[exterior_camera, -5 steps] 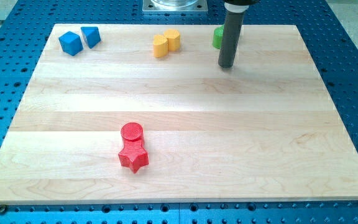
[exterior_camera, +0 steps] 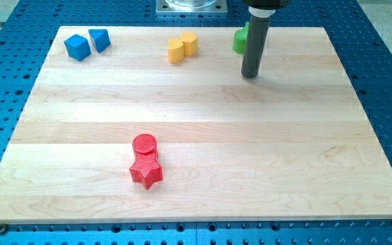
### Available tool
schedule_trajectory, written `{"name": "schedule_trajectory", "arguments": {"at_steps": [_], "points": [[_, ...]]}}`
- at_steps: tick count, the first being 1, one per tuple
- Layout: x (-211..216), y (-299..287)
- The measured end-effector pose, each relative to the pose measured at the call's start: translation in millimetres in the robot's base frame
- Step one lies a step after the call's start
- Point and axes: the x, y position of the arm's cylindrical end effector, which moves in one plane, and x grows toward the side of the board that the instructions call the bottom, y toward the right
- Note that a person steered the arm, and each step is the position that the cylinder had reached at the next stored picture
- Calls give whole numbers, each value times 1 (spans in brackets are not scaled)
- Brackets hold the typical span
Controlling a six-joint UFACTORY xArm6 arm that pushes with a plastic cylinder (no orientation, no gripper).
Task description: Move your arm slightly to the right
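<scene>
Our wooden surface (exterior_camera: 250,136) fills most of the view, resting on a blue perforated base (exterior_camera: 380,41). Our dark rod (exterior_camera: 255,41) comes down near the view's top, right of centre, and our tip (exterior_camera: 251,74) stands on the surface just below and slightly to the view's right of a green block (exterior_camera: 239,41), whose shape the rod partly hides; whether rod and block touch we cannot tell. We carry no gripper, so there are no jaws to be apart or together.

Toward the view's bottom left, well apart from our tip, a red star-shaped block (exterior_camera: 146,171) touches a red cylinder (exterior_camera: 144,144) just above it. At the view's top left sit a blue cube and a blue triangular block side by side. Between them and our tip, two yellow blocks (exterior_camera: 175,50) (exterior_camera: 189,43) sit touching.
</scene>
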Motion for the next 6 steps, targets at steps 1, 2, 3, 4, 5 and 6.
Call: {"name": "schedule_trajectory", "arguments": {"at_steps": [1, 2, 3, 4, 5, 6], "points": [[1, 0], [1, 6], [1, 12], [1, 14], [1, 15], [1, 17]]}}
